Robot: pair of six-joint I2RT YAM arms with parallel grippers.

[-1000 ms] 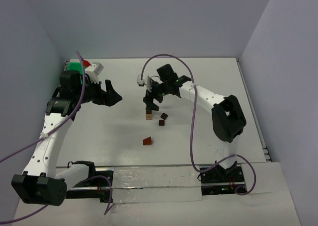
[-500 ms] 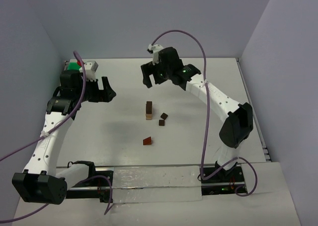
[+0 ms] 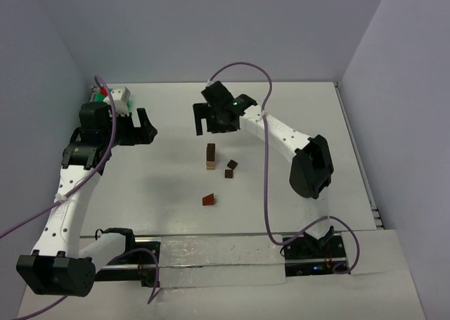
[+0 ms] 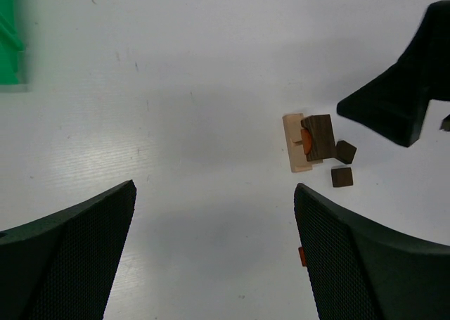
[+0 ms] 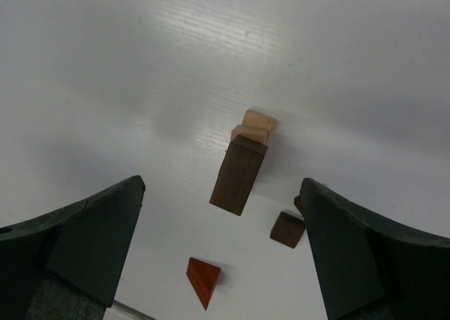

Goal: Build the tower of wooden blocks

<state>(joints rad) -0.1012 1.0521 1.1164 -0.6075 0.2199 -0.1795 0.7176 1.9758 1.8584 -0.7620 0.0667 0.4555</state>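
Observation:
The wood block tower (image 3: 210, 156) stands mid-table: a dark brown cuboid (image 5: 239, 176) lying flat on light tan blocks (image 5: 254, 126). Two small dark brown blocks (image 3: 230, 169) lie just right of it, and a reddish-brown wedge (image 3: 209, 200) lies nearer the arms. My right gripper (image 3: 208, 120) hangs open above and behind the tower, touching nothing. In the right wrist view its fingers (image 5: 84, 235) frame the tower, a dark cube (image 5: 287, 229) and the wedge (image 5: 202, 280). My left gripper (image 3: 144, 125) is open and empty at the left; its view shows the tower (image 4: 309, 141) from afar.
A bright green tray (image 4: 8, 46) sits at the back left corner, mostly hidden behind the left arm in the top view. Grey walls close the table at the back and both sides. The right gripper's dark finger (image 4: 394, 109) shows beside the tower in the left wrist view.
The right gripper was down around the tower's top block; it has lifted off and pulled back, leaving the dark block in place. The left gripper has drawn back to the left.

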